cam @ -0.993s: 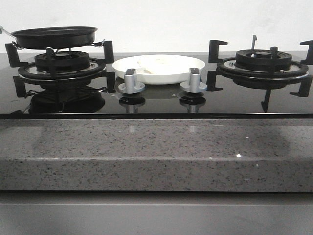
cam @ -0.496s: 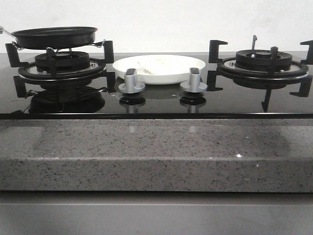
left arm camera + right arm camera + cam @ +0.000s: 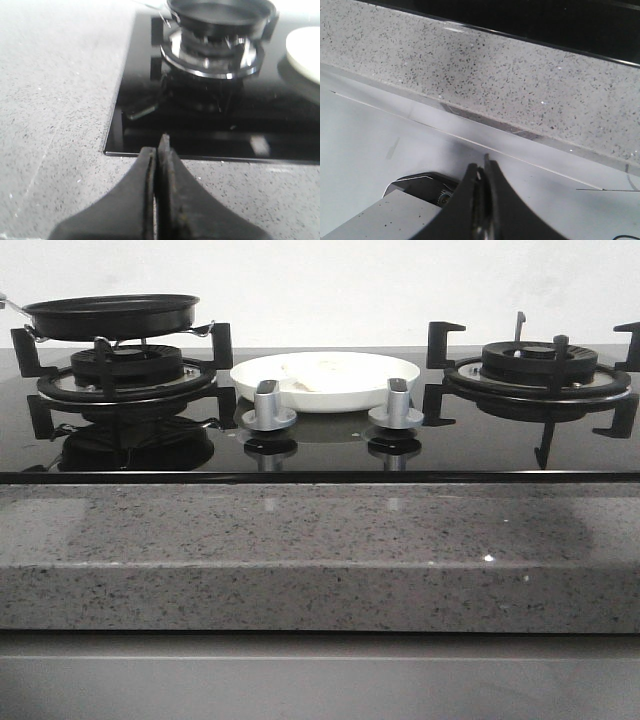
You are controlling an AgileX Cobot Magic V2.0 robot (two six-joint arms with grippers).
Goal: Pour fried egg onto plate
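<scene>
The white plate (image 3: 330, 398) rests on the black glass hob between the two burners, behind the knobs. Inside it lies a pale off-white fried egg (image 3: 322, 375), no yolk showing. The black frying pan (image 3: 110, 316) sits on the left burner, and nothing shows in it. Neither gripper appears in the front view. In the left wrist view my left gripper (image 3: 159, 147) is shut and holds nothing, over the speckled counter at the hob's near left corner, short of the pan (image 3: 220, 12) and the plate's edge (image 3: 306, 47). My right gripper (image 3: 481, 167) is shut and holds nothing, low in front of the counter's edge.
Two silver knobs (image 3: 268, 408) (image 3: 396, 406) stand in front of the plate. The right burner (image 3: 540, 370) has only its black grate on it. A grey speckled stone counter (image 3: 320, 560) runs along the front of the hob.
</scene>
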